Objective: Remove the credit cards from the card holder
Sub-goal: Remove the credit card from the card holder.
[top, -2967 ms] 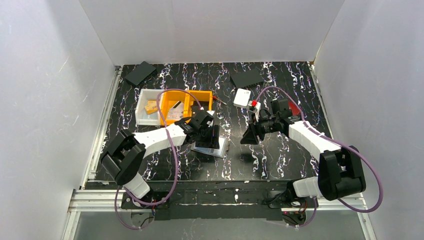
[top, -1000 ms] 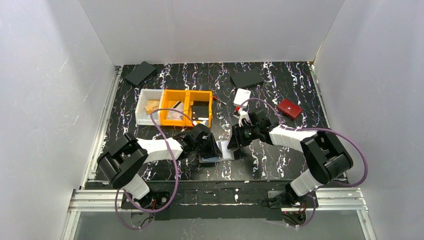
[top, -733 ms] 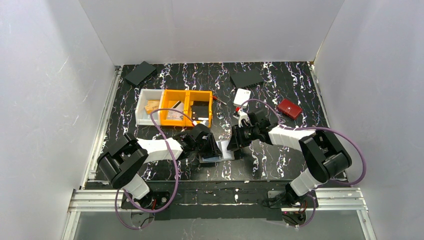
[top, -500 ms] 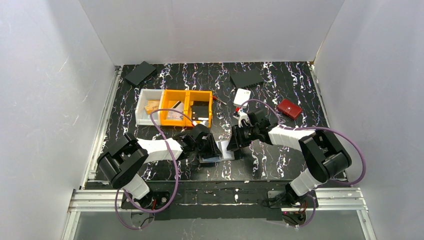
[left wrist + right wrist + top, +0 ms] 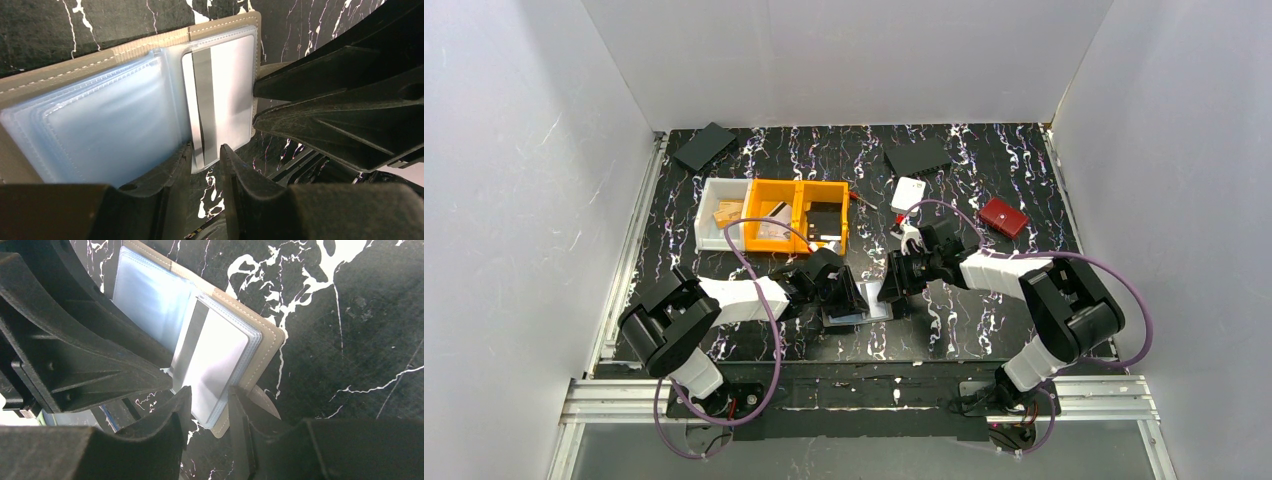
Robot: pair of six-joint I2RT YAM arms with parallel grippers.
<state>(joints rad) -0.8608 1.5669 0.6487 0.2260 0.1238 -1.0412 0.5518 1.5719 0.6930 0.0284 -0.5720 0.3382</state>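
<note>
1. A card holder (image 5: 115, 115) lies open on the dark marbled worktop (image 5: 75, 25), with its clear sleeves facing up.
2. A pale card (image 5: 225, 95) with a grey stripe sits in the sleeve nearest the right gripper (image 5: 257, 104).
3. The left gripper (image 5: 206, 155) has its jaws slightly apart at that sleeve's lower edge.
4. The right gripper's fingertips meet the sleeve's outer edge.

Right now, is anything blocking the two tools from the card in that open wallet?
Nothing solid: both the left tool and right tool straddle edges of the striped card. Only the card holder's clear sleeve seems to cover it.
</note>
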